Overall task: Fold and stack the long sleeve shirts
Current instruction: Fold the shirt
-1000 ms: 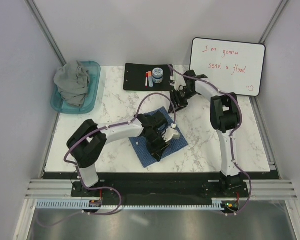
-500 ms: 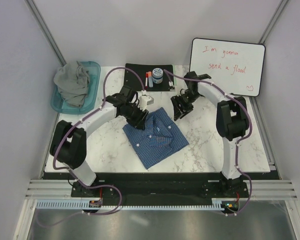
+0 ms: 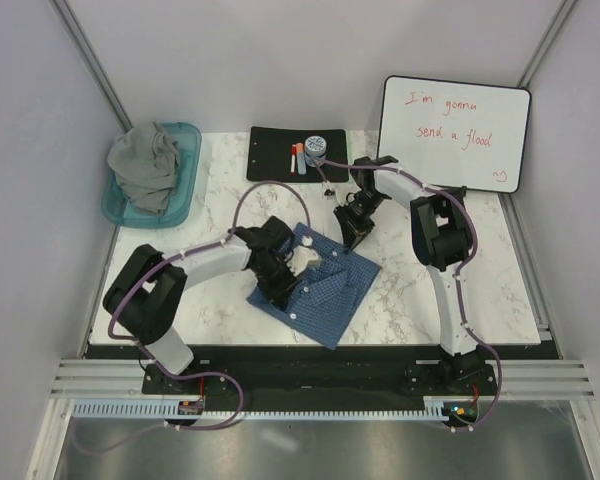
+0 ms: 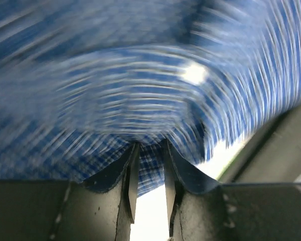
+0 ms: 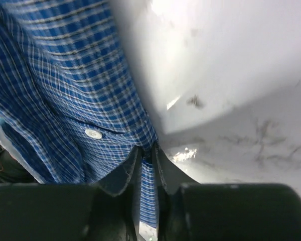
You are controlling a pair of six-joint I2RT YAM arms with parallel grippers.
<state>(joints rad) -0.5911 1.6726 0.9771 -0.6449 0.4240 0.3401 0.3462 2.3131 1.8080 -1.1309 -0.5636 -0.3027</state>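
Fingers [image 4: 132, 186] of the left gripper [image 4: 149, 150] nearly closed, a fold of the blue-and-white check shirt [image 4: 140, 90] pinched in the narrow gap. The view is motion-blurred, but cloth shows between the tips. Right gripper [image 5: 147, 150] same: fingers [image 5: 163, 175] close together, clamped on a shirt edge, with a white button [image 5: 93, 133] just left of them.

Top view: check shirt [image 3: 330, 300] lies lower centre on the marble table [image 3: 430, 290], partly folded and rumpled, with its collar end toward the upper part. Left gripper [image 3: 280, 280] is on its left side, right gripper [image 3: 352, 232] at its upper right corner.

Grey shirt [image 3: 145, 170] is well apart at upper left, bunched in a heap inside the teal plastic tub [image 3: 180, 215].

Black clipboard [image 3: 270, 150] lies top centre at the far table edge, with a small jar [image 3: 315, 150] and a red-and-white marker [image 3: 300, 158] on it. Whiteboard [image 3: 455, 130] with red handwriting leans at upper right.
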